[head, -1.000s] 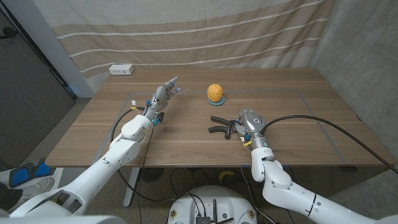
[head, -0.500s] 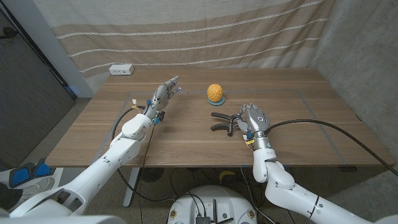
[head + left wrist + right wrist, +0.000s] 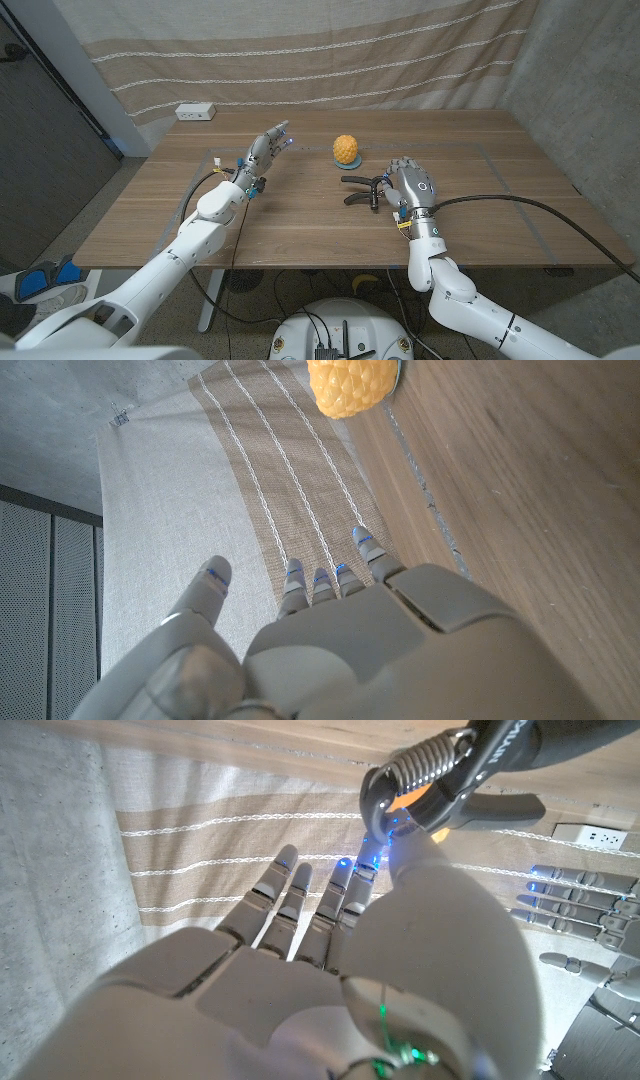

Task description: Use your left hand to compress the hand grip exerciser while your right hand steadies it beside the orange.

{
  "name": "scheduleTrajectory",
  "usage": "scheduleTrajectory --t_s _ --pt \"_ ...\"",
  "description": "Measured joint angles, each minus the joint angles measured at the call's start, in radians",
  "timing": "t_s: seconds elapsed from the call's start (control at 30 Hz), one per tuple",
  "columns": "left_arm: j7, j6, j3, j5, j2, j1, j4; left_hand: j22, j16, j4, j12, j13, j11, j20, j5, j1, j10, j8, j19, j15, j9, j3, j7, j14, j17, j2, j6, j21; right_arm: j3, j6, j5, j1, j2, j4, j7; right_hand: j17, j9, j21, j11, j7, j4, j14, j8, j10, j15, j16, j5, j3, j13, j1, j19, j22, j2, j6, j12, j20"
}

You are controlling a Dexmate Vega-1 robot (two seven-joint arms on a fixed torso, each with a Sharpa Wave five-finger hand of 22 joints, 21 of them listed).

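The orange (image 3: 346, 149) sits on a small blue dish (image 3: 348, 167) at the table's far middle; it also shows as the orange (image 3: 350, 385) ahead of my left hand. The hand grip exerciser (image 3: 361, 190), with black handles and a steel spring (image 3: 420, 765), hangs just this side of the orange. My right hand (image 3: 411, 187) holds it at the spring end, the handles (image 3: 510, 750) pointing toward my left side. My left hand (image 3: 264, 152) hovers over the table left of the orange, fingers (image 3: 322, 582) apart and holding nothing, well apart from the exerciser.
A white power strip (image 3: 195, 112) lies at the table's back left edge before a striped curtain (image 3: 320, 50). Thin tape lines (image 3: 480, 150) mark a rectangle on the wooden table (image 3: 300, 225). A black cable (image 3: 520, 200) trails from my right arm.
My right hand has lifted the exerciser almost straight up, and turned more upright. My left hand has barely moved.
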Motion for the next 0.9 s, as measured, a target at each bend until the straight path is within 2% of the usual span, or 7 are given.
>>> scheduleTrajectory --t_s 0.23,0.33,0.47,0.63,0.77,0.9 --pt "-0.003 0.006 0.005 0.012 0.003 -0.007 0.001 0.000 0.000 -0.013 0.000 0.000 0.000 -0.005 -0.004 0.000 0.000 0.000 0.005 -0.005 0.000 -0.004 0.000 0.005 0.000 0.000 0.000 -0.004 0.022 0.022 -0.018 -0.001 0.008 0.023 -0.033 0.000 0.000 0.000 0.000 0.000 0.000 0.000 0.000 0.000 0.000 0.000 -0.001 0.000 0.000 0.000 0.000 0.000 0.000 0.000 0.000 0.000" --pt "-0.003 0.008 0.007 0.015 0.006 -0.010 0.000 0.000 0.000 -0.031 0.000 0.000 0.000 -0.005 -0.008 0.001 0.000 0.000 0.005 0.004 0.000 -0.003 -0.004 0.015 0.000 -0.002 -0.004 -0.004 0.024 0.026 -0.026 0.000 0.008 0.025 -0.043 0.000 0.000 0.000 0.000 0.000 0.000 0.000 0.000 0.000 0.000 0.000 -0.001 0.000 0.000 0.000 0.000 0.000 0.000 0.000 0.000 0.000" --pt "-0.003 0.017 0.013 0.031 0.019 -0.016 -0.007 -0.002 0.004 -0.056 0.000 0.000 0.000 0.000 -0.008 0.015 0.000 0.000 0.011 0.010 0.000 0.000 -0.011 0.020 0.000 -0.023 -0.011 -0.012 0.030 0.031 -0.042 0.005 0.009 0.029 -0.057 0.000 0.000 0.000 0.000 0.000 0.000 0.000 0.000 0.000 0.000 0.000 -0.001 0.000 0.000 0.000 0.000 0.000 0.000 0.000 0.000 0.000" --pt "0.015 0.044 0.024 0.079 0.040 -0.022 -0.028 -0.002 0.004 -0.089 -0.005 0.000 0.001 0.000 -0.008 0.041 -0.017 0.000 0.011 0.014 0.000 0.009 -0.003 0.022 0.000 -0.044 -0.044 -0.019 0.035 0.031 -0.061 0.014 0.011 0.030 -0.063 0.000 0.000 0.000 0.000 0.000 0.000 0.000 0.000 0.000 0.000 -0.005 -0.004 0.000 0.000 0.000 0.000 0.000 0.000 0.000 0.000 0.000" --pt "0.031 0.062 0.033 0.115 0.059 -0.027 -0.048 -0.002 -0.001 -0.102 -0.009 0.000 0.004 0.000 -0.008 0.071 -0.040 0.000 0.011 0.018 0.005 0.014 -0.002 0.003 0.000 -0.054 -0.080 -0.033 0.037 0.028 -0.073 0.020 0.014 0.030 -0.065 0.000 0.000 0.000 0.000 0.000 0.000 0.000 0.000 0.000 0.000 -0.007 -0.004 0.000 0.005 0.000 0.000 0.000 0.000 0.000 0.000 0.000" --pt "0.044 0.080 0.043 0.150 0.079 -0.033 -0.069 -0.002 -0.001 -0.103 -0.009 0.000 0.012 -0.004 -0.008 0.089 -0.056 0.000 0.007 0.027 0.005 0.015 -0.003 -0.009 0.000 -0.065 -0.108 -0.040 0.038 0.020 -0.087 0.026 0.016 0.030 -0.065 -0.002 0.000 0.000 0.000 0.000 0.000 0.005 0.000 0.000 0.005 -0.007 -0.005 0.000 0.005 0.000 0.000 0.000 0.000 0.000 0.000 0.000"
